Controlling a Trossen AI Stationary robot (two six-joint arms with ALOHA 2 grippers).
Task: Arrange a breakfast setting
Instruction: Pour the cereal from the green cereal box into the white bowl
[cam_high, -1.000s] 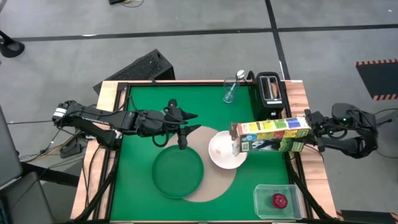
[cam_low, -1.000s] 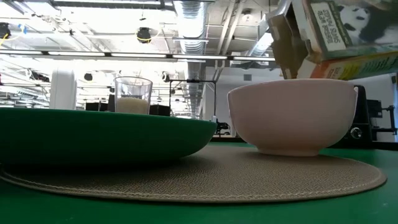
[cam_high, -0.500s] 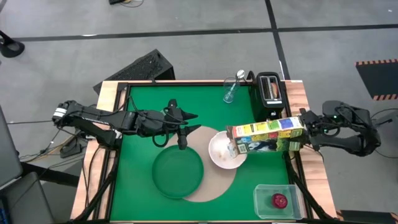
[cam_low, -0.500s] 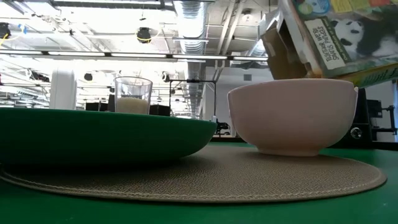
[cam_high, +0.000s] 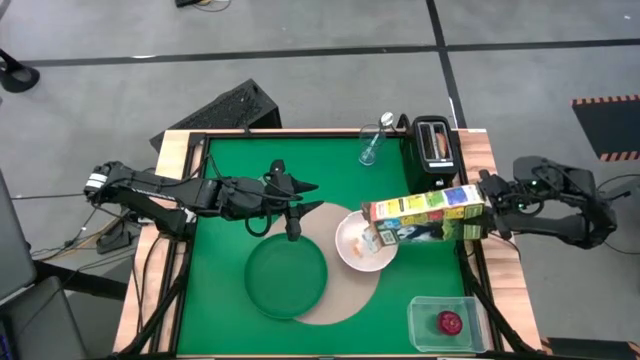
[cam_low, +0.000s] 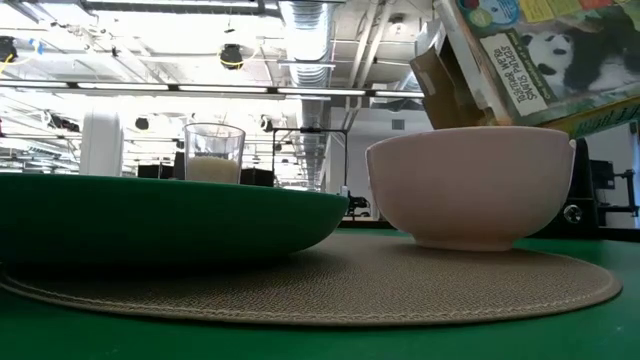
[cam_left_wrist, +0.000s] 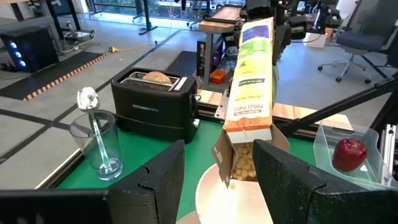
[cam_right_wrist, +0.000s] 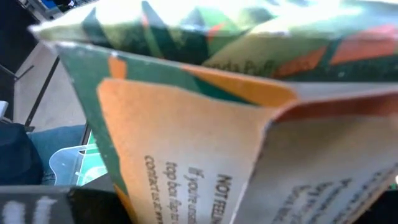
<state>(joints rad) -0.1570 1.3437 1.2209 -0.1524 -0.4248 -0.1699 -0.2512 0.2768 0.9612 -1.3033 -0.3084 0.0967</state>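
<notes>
My right gripper (cam_high: 484, 207) is shut on the green-yellow cereal box (cam_high: 425, 216), which is tipped with its open end (cam_left_wrist: 244, 144) down over the white bowl (cam_high: 362, 244). Cereal (cam_left_wrist: 242, 165) shows at the box's mouth. The bowl and the dark green plate (cam_high: 287, 278) rest on the round beige placemat (cam_high: 335, 297). My left gripper (cam_high: 293, 228) is open and empty above the placemat's far-left edge. The glass (cam_high: 371, 147) holds the metal spoon (cam_left_wrist: 89, 101). The bagel (cam_left_wrist: 157, 77) sticks out of the toaster. The red apple (cam_high: 450, 322) lies in a clear tub. My right gripper holds the cereal box by its closed bottom end (cam_high: 474, 210), coming slanted downward from the table's right side. The box fills the right wrist view and hides the fingers. The box is lifted clear and slants down toward the bowl, its open end just above the bowl's rim (cam_low: 470, 134).
A black toaster (cam_high: 435, 146) stands at the far right corner, the glass beside it. A clear plastic tub (cam_high: 445, 322) sits at the near right corner. A raised frame (cam_high: 193, 200) edges the green table. Bare green surface lies at the far left and near left.
My right gripper has tipped the cereal box more steeply and carried it a little toward the table's left, so its open end now hangs lower over the bowl. Cereal now shows in the bowl.
</notes>
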